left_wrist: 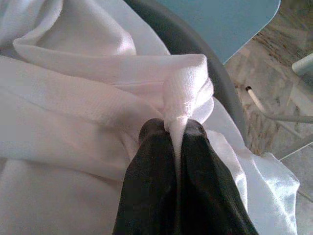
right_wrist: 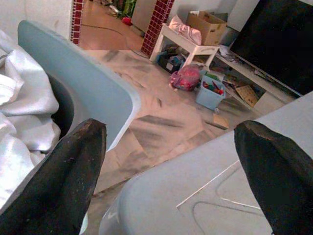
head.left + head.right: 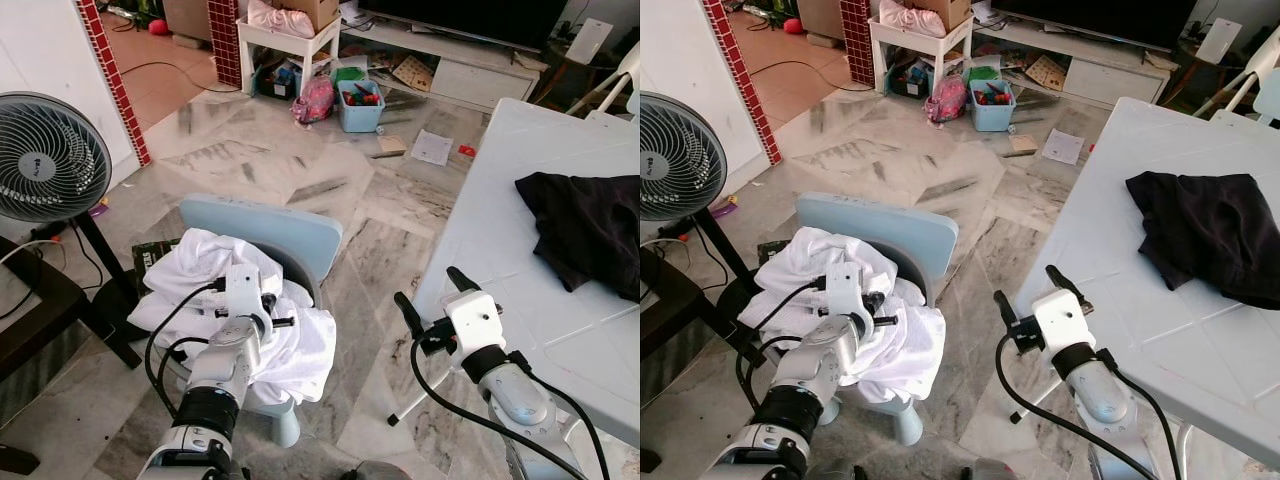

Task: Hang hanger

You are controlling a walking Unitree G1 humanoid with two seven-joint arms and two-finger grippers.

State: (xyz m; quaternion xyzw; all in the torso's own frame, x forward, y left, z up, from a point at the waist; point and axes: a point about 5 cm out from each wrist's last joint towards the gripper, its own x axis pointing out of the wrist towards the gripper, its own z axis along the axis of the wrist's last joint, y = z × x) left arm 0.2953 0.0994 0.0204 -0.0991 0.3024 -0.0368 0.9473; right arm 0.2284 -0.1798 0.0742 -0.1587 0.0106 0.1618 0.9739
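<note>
A crumpled white garment (image 3: pixel 200 268) lies heaped in a grey tub on a light blue chair (image 3: pixel 292 236) in front of me. My left gripper (image 1: pixel 172 128) is down in the heap, shut on a bunched fold of the white cloth (image 1: pixel 188 88). To the right of the chair my right gripper (image 3: pixel 432 295) hangs open with nothing between its fingers (image 2: pixel 73 181), close to the near corner of the white table (image 3: pixel 500 190). A black garment (image 3: pixel 590 225) lies spread on that table.
A standing fan (image 3: pixel 45 155) and dark furniture (image 3: pixel 30 310) are at my left. Across the marble floor stand a blue bin (image 3: pixel 360 105), a white shelf (image 3: pixel 285 40) and a low TV stand (image 3: pixel 470 70). Papers (image 3: pixel 432 147) lie on the floor.
</note>
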